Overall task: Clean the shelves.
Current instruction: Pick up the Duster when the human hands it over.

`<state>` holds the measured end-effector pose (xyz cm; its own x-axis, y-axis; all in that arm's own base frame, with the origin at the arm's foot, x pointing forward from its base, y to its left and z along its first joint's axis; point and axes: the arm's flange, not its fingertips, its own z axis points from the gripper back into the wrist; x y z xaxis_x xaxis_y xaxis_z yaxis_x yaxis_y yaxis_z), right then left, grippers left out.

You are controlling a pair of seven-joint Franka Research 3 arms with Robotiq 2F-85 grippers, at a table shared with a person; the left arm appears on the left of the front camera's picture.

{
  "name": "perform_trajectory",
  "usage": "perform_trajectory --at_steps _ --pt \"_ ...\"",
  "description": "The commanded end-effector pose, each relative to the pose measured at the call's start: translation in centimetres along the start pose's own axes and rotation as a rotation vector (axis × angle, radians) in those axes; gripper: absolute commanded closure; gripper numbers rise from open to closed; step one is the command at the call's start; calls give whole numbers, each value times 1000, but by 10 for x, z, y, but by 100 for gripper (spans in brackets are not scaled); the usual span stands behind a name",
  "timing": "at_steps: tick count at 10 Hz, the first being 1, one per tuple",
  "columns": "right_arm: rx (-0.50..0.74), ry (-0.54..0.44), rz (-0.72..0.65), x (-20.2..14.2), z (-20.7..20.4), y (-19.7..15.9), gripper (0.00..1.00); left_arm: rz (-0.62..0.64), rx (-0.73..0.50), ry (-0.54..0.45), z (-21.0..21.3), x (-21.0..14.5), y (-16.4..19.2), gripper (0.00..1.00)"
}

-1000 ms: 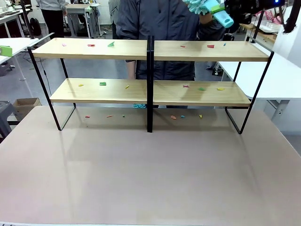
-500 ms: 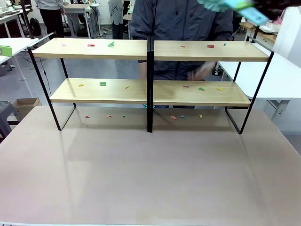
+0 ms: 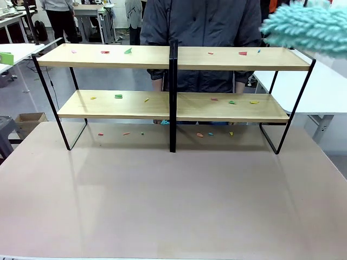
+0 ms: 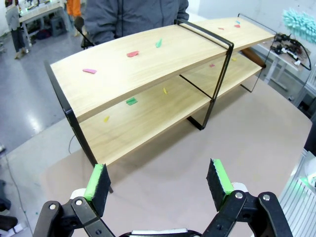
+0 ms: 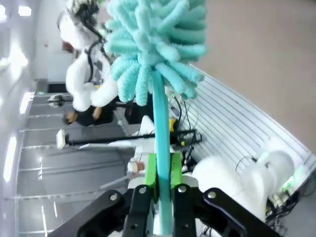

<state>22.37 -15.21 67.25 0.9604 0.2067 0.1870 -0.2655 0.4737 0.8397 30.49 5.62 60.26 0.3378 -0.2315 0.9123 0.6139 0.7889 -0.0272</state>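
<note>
Between the right gripper (image 5: 163, 160) pads a teal duster (image 5: 153, 44) is pinched; the left gripper (image 4: 158, 180) is spread, the shelves (image 4: 148, 64) ahead. Paper scraps (image 4: 132, 54) could be flung onto the tabletop (image 4: 237, 133) by a hard sweep.

Teal duster (image 3: 309, 27), light wooden shelves (image 3: 108, 56), black frame (image 3: 173, 97).

A smooth grey-brown tabletop (image 3: 173, 206) lies in the foreground. A white-topped table (image 3: 325, 89) stands just beside it at the right, and another white table (image 3: 21, 50) at the far left. Beyond is a glossy pale grey floor (image 3: 21, 89) with an open brown cardboard box (image 3: 30, 120) on it. More desks (image 3: 89, 11) stand near a plain white wall (image 4: 222, 6).
</note>
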Motion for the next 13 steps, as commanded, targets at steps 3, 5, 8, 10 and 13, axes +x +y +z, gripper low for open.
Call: perform_trajectory --at_steps 3,5,8,10,13 --pt "30 35 -61 -52 -13 -75 100 -1 -5 3 -1 -1 0 0" --pt "50 52 -71 -42 -8 -69 100 -1 -5 3 -1 -1 0 0" --pt "50 52 -71 -42 -8 -69 100 -1 -5 3 -1 -1 0 0" --pt "50 52 -71 -42 -8 -69 100 -1 -5 3 -1 -1 0 0" --pt "50 52 -71 -42 -8 -69 100 -1 -5 3 -1 -1 0 0"
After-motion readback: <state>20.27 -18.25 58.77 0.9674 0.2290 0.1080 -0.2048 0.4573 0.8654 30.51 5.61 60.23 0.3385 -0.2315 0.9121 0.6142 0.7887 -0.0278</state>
